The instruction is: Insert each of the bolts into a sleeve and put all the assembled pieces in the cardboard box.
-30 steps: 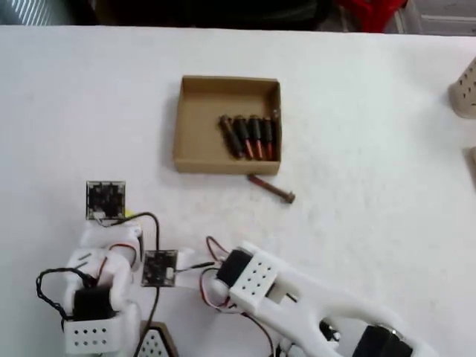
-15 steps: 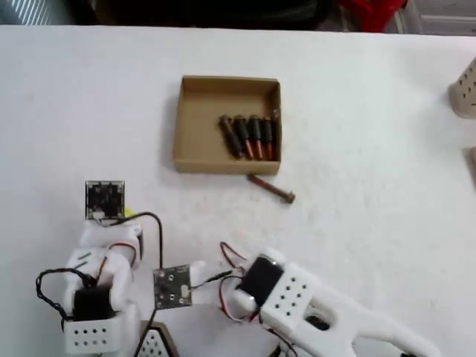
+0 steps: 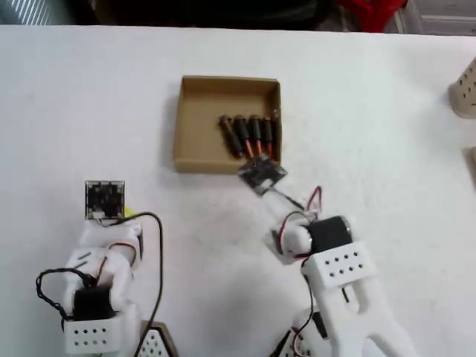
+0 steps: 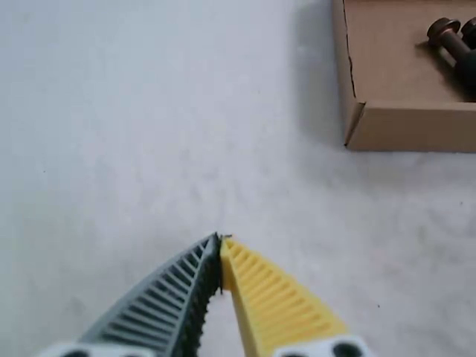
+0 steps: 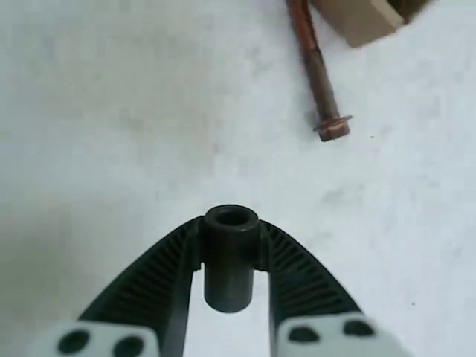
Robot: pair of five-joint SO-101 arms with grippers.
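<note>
My right gripper (image 5: 231, 223) is shut on a short black sleeve (image 5: 229, 275), held upright with its bore facing the camera. A rusty brown bolt (image 5: 316, 74) lies on the white table just beyond it, beside a corner of the cardboard box (image 5: 364, 18). In the high view the right arm (image 3: 327, 253) stretches toward the near right edge of the cardboard box (image 3: 195, 119), which holds several assembled pieces (image 3: 249, 137). My left gripper (image 4: 221, 239) is shut on nothing, low over bare table near the front left, well short of the box (image 4: 401, 126).
The left arm (image 3: 97, 297) sits at the front left with its cable looping beside it. A pale perforated object (image 3: 465, 93) stands at the right edge. The white table (image 3: 89, 111) spreads wide around the box.
The right arm has swung from the front middle to the right and forward, up to the box's near edge over the loose bolt. The left arm has stayed still.
</note>
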